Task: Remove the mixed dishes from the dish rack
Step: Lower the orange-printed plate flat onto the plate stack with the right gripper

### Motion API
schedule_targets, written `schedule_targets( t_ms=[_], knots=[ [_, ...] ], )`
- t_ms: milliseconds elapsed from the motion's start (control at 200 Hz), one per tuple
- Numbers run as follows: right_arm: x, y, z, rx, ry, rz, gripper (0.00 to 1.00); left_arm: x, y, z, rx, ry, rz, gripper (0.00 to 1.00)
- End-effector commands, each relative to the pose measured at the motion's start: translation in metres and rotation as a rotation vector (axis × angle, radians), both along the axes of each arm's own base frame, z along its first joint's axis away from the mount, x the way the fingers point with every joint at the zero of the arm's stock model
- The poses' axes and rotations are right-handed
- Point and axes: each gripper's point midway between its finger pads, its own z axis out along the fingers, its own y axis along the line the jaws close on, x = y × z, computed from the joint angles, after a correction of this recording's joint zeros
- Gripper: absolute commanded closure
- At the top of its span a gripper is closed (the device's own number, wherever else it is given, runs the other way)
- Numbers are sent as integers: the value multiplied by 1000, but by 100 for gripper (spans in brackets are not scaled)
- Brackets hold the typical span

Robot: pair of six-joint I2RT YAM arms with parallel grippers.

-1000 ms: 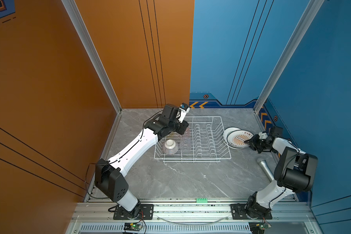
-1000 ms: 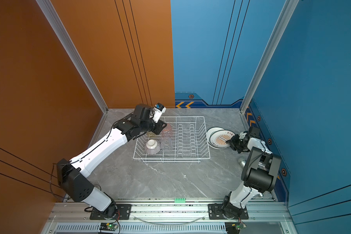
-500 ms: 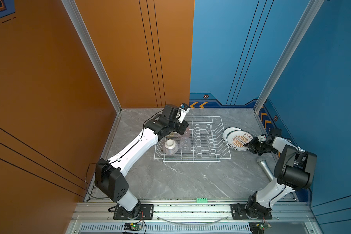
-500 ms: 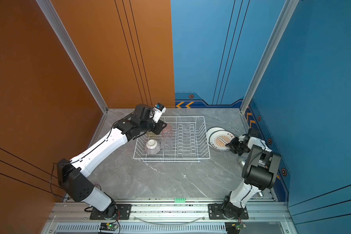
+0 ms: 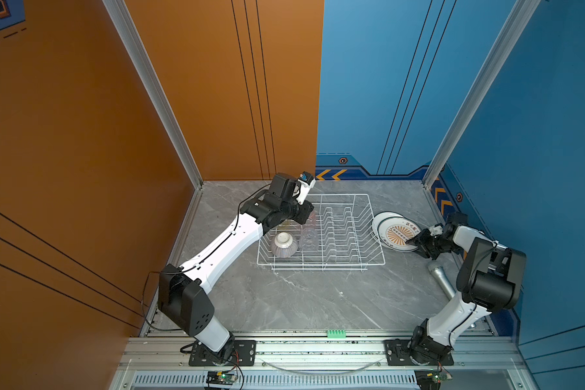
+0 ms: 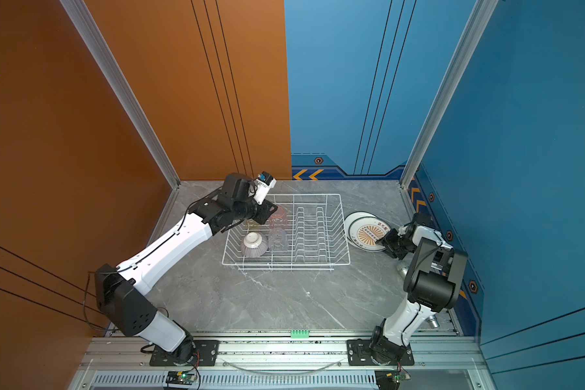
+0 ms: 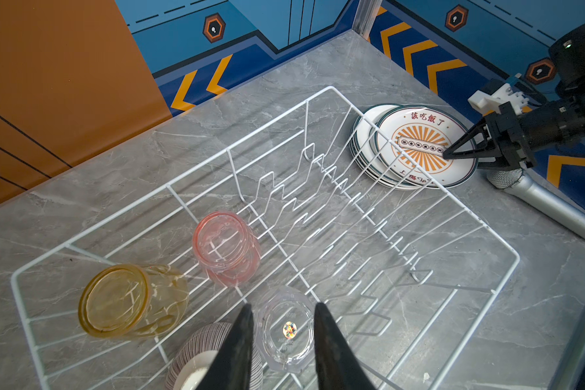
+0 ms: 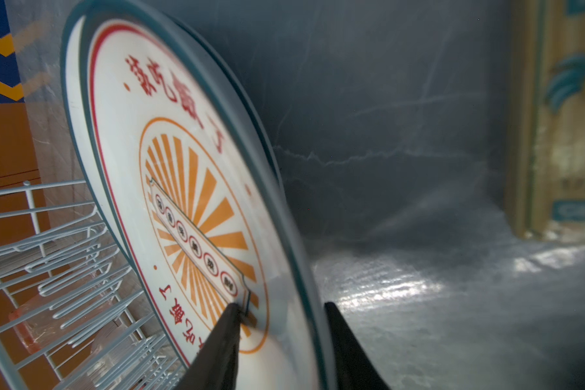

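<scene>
The white wire dish rack [image 5: 321,270] [image 7: 517,260] holds a striped bowl [image 5: 284,244] [image 7: 196,354] upside down, plus a clear tumbler [image 5: 309,238] [image 7: 284,329], a pink tumbler [image 6: 277,216] [image 7: 227,246] and a yellow tumbler [image 7: 125,300]. My left gripper [image 7: 282,307] hovers open over the rack's back left; the clear tumbler shows between its fingers, untouched. Right of the rack lies a stack of plates [image 5: 394,233] [image 7: 416,141]. My right gripper [image 5: 412,244] [image 8: 281,305] is open, its jaws either side of the top plate's near rim.
A silver microphone [image 5: 441,280] [image 7: 547,199] lies on the grey table just in front of the right gripper, by the blue right wall. Orange wall stands on the left. The rack's plate prongs [image 7: 318,189] hold nothing. A small green part [image 5: 336,334] sits on the front rail.
The right gripper's jaws have spread apart around the top plate's rim, and it has shifted slightly towards the stack. The left arm has not moved.
</scene>
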Motion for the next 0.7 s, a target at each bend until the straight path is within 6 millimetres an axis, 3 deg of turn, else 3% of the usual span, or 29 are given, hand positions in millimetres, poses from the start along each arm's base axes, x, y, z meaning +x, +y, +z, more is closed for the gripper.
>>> schedule_targets(
  t_ms=[0, 235, 696],
  knots=[
    [-3, -2, -5, -61, 51, 21, 51, -4, 5, -6, 12, 17, -9, 68],
    [3, 0, -3, -145, 70, 44, 40, -3, 7, -5, 10, 17, -7, 68],
    [21, 10, -3, -260, 116, 97, 36, -3, 12, -7, 13, 19, -2, 68]
  ],
)
